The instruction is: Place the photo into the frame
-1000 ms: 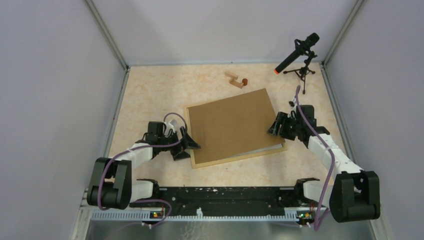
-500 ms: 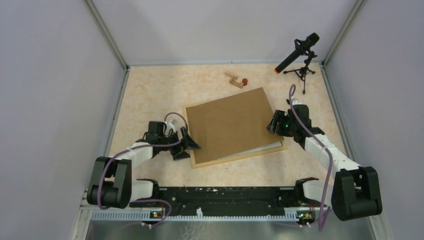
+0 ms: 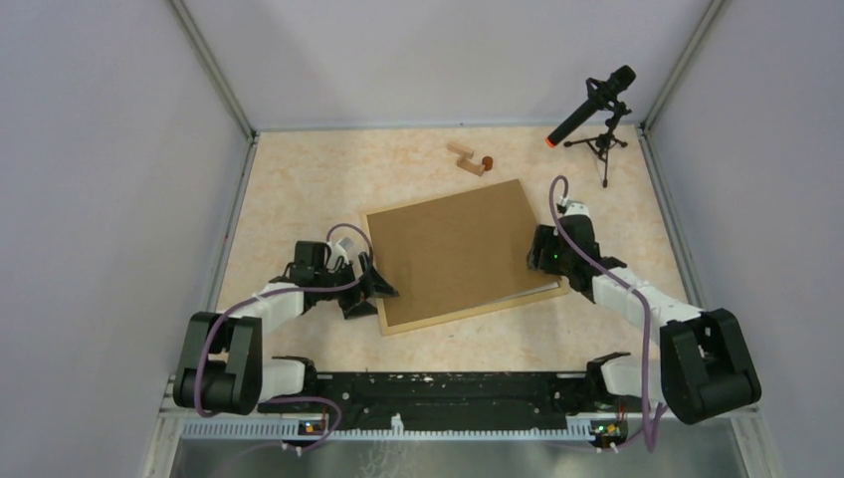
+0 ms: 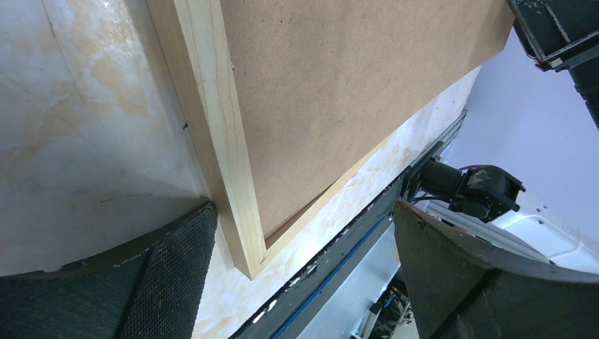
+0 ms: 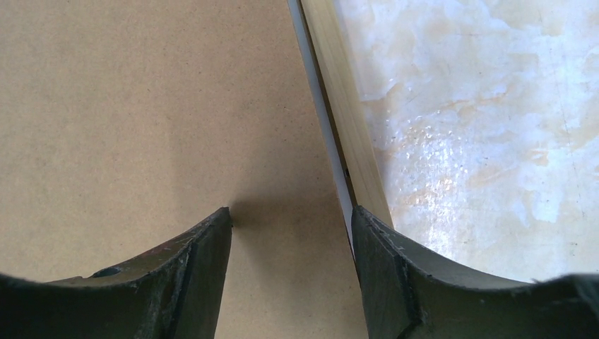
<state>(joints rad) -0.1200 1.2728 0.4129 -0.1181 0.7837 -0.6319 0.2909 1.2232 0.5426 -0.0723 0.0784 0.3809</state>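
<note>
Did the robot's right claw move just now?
Yes. In the top view the right gripper turned and shifted a little, its fingers staying at the frame's right edge; the microphone stand stayed put.

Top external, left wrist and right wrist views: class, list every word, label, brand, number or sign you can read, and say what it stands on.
None: no readable text in any view. The frame, its backing board, the microphone and the wooden blocks show no lettering.
</note>
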